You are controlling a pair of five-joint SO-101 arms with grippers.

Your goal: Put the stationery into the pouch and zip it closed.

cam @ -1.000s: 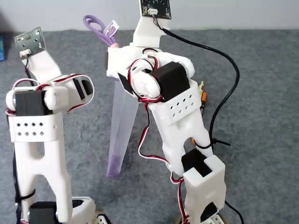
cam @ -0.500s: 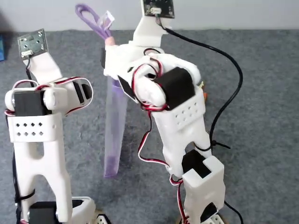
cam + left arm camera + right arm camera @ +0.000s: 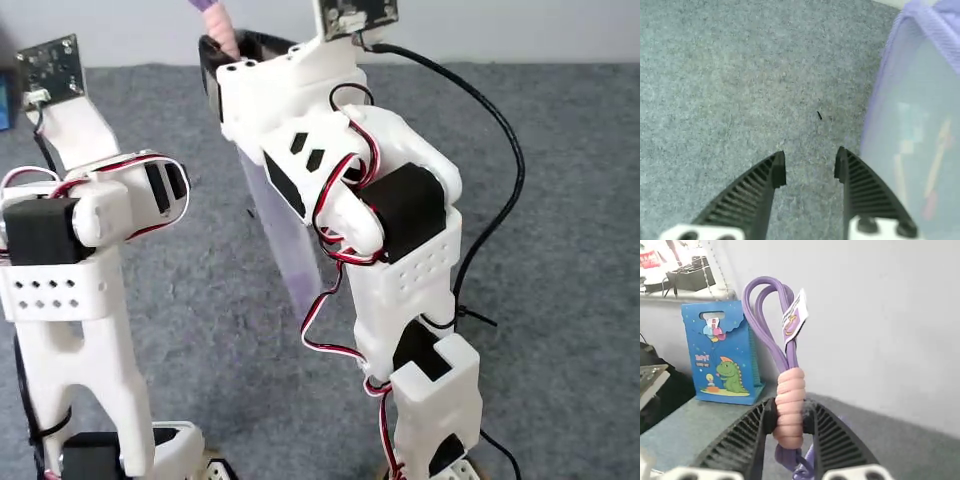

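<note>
My right gripper (image 3: 789,416) is shut on the pouch's pink zipper pull (image 3: 790,405), from which a purple loop (image 3: 769,320) with a small tag stands up. In the high view the right gripper (image 3: 222,52) holds that pull near the top edge, and the translucent purple pouch (image 3: 285,235) hangs below it, lifted off the carpet. Pens and other stationery (image 3: 920,165) show faintly through the pouch wall (image 3: 912,125) in the left wrist view. My left gripper (image 3: 810,167) is open just above the grey carpet, beside the pouch and not touching it.
Grey carpet (image 3: 560,180) covers the table. A blue gift bag with a dinosaur (image 3: 722,352) stands against the white back wall. A black cable (image 3: 500,150) loops off the right arm. A small black speck (image 3: 819,115) lies on the carpet.
The right arm has raised the zipper pull up and back, lifting the pouch so its bottom end swung off the carpet. The left arm shifted slightly left.
</note>
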